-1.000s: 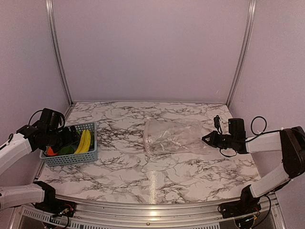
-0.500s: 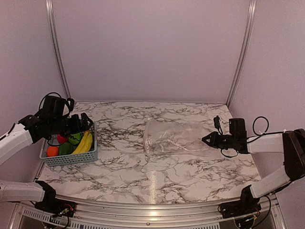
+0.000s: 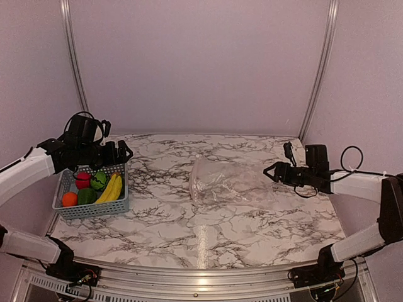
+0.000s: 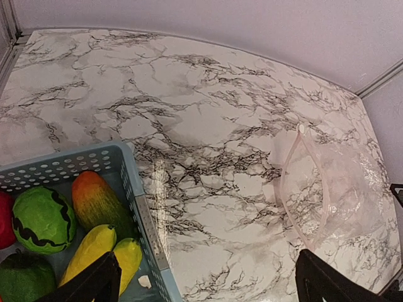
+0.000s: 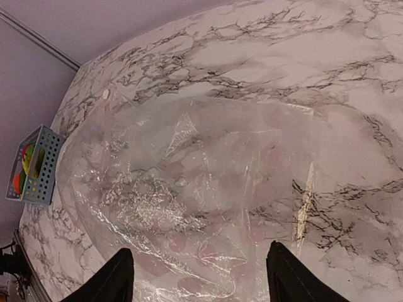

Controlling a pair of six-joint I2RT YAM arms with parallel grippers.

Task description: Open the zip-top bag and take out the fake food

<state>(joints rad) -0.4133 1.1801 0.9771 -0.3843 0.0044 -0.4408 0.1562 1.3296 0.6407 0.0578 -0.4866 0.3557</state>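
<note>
From my remote station: the zip-top bag lies flat on the marble counter, right of centre, its zip strip toward the left edge. My right gripper hangs at the bag's right-hand end, jaws spread and holding nothing, with crinkled plastic filling its wrist view. The fake food sits in a blue basket by the left edge, well apart from the bag. My left gripper hovers above the basket's far right corner, likewise wide open and empty.
</note>
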